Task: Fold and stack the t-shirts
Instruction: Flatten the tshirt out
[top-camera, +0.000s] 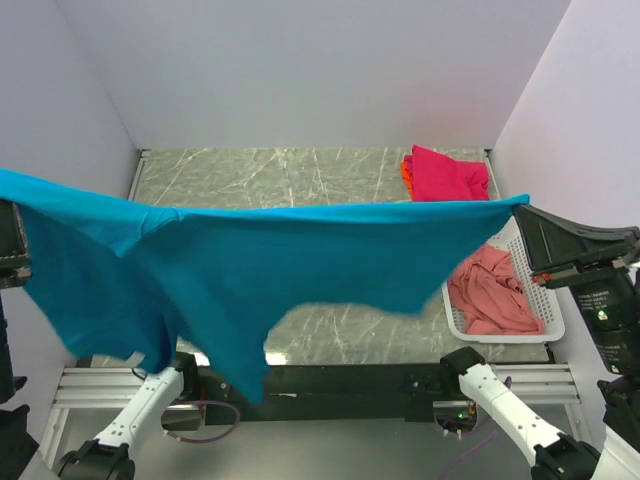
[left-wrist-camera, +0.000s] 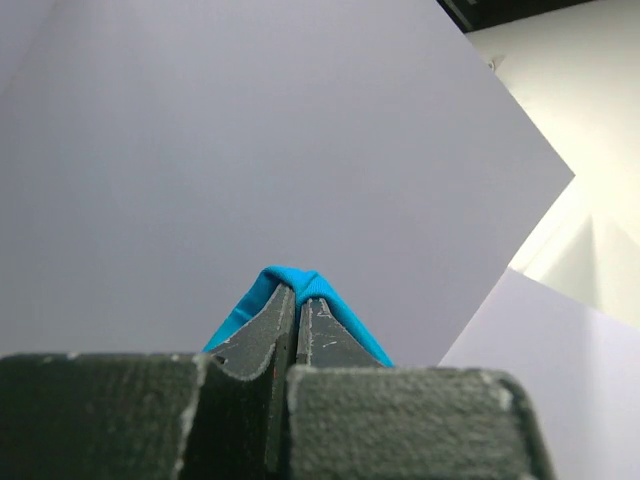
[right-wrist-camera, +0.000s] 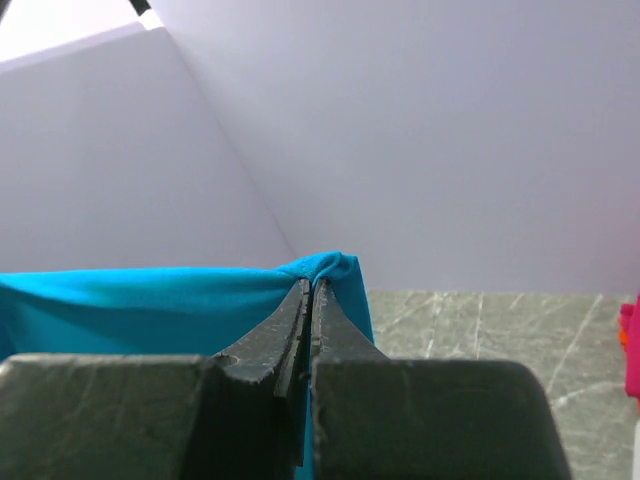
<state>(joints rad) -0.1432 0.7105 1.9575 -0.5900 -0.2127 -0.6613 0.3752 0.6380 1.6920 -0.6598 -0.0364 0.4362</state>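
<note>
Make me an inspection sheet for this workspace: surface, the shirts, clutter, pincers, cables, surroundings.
Surface: grey marbled table, partly hidden by cloth.
Job's things: teal t-shirt stretched in the air; magenta t-shirt folded on orange t-shirt, far right; salmon t-shirt crumpled in the basket.
Clutter: white basket at the right edge.
Pincers: left pincer and right pincer each shut on a teal corner.
Cables: purple cable by the left base.
Surroundings: plain white walls.

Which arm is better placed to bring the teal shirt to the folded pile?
Probably right: the right fingers pinch the teal shirt near the folded magenta shirt; the left fingers are far away.
</note>
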